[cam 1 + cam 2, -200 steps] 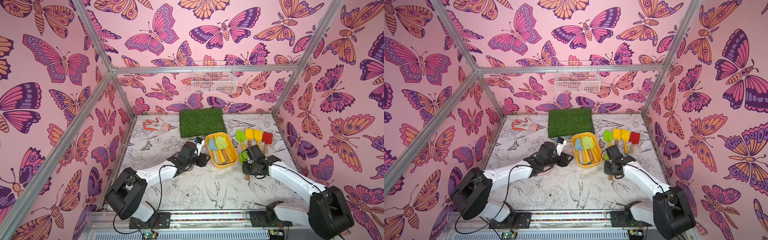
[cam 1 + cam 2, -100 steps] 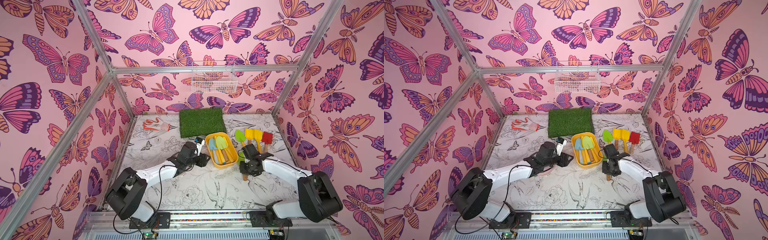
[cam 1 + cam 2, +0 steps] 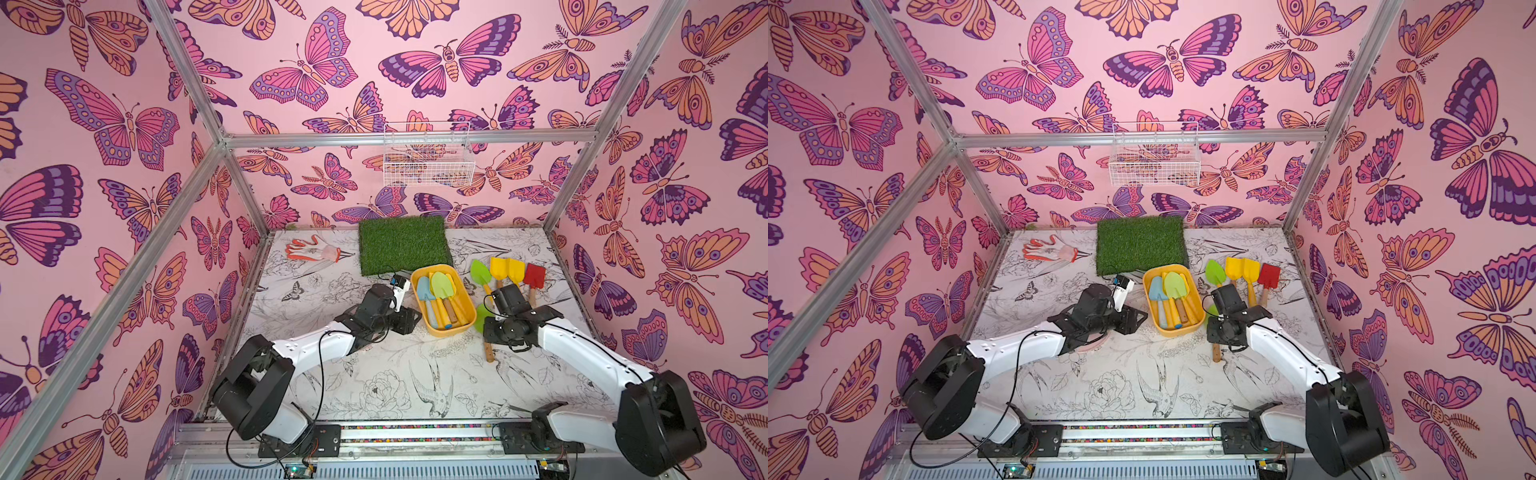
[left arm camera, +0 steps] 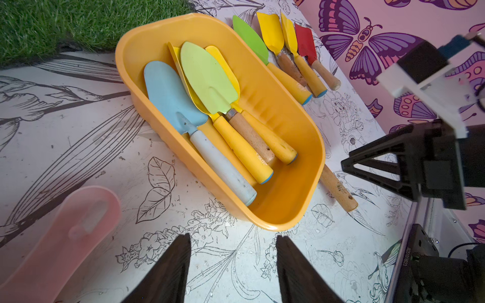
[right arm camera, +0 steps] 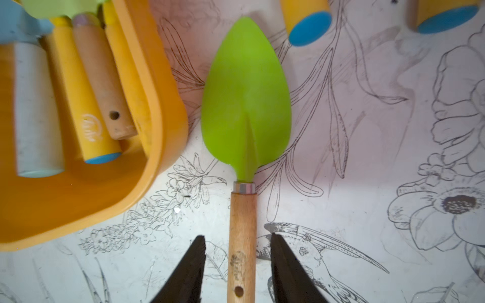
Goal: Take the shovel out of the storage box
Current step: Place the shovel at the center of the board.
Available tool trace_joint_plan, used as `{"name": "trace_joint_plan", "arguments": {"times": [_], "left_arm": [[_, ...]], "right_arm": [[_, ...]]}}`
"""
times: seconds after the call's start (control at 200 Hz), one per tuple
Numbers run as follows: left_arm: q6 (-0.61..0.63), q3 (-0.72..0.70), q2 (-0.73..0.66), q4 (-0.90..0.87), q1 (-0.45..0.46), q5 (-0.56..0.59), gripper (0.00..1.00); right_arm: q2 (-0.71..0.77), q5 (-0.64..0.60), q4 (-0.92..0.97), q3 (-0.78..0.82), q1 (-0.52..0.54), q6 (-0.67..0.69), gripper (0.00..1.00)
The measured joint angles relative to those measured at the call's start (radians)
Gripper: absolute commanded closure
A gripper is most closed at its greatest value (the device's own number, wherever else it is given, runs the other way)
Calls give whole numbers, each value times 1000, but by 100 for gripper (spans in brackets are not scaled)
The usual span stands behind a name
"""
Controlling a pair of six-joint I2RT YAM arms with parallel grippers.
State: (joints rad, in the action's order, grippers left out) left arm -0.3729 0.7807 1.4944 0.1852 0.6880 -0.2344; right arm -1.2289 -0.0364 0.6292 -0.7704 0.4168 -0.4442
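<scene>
Right pincer [image 5: 236,236] just let go: clamped a second ago, now the jaws stand at a middling gap with daylight on both sides of the wooden handle. It holds nothing.

Green shovel [image 5: 245,91] lies flat on the worktop [image 5: 367,170], outside the box [image 5: 162,131]. Its blade is just beside the rim; looks apart, can't be sure.

Left pincer [image 4: 233,236] hasn't changed: about half open, empty, hovering just short of the box's near end.

Read: this shovel's extraction is done, set down and released.

Still in the box: blue shovel [image 4: 170,97], pale green shovel [image 4: 207,76] and at least two yellow-handled ones partly under them. A row [image 3: 515,270] of four more lies on the worktop beyond the right arm, so this looks like emptying one by one, roughly halfway.

Next move, my guess: right arm lifts straight off before swinging back. The handle sits between the jaws, so any sideways drift would drag it. The box rim is close, so the swing back could nudge the tub
</scene>
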Motion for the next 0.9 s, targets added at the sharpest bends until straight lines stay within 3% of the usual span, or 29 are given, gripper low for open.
{"name": "trace_joint_plan", "arguments": {"times": [0.431, 0.901], "left_arm": [[0, 0, 0, 0, 1, 0, 42], [2, 0, 0, 0, 1, -1, 42]], "right_arm": [[63, 43, 79, -161, 31, 31, 54], [-171, 90, 74, -379, 73, 58, 52]]}}
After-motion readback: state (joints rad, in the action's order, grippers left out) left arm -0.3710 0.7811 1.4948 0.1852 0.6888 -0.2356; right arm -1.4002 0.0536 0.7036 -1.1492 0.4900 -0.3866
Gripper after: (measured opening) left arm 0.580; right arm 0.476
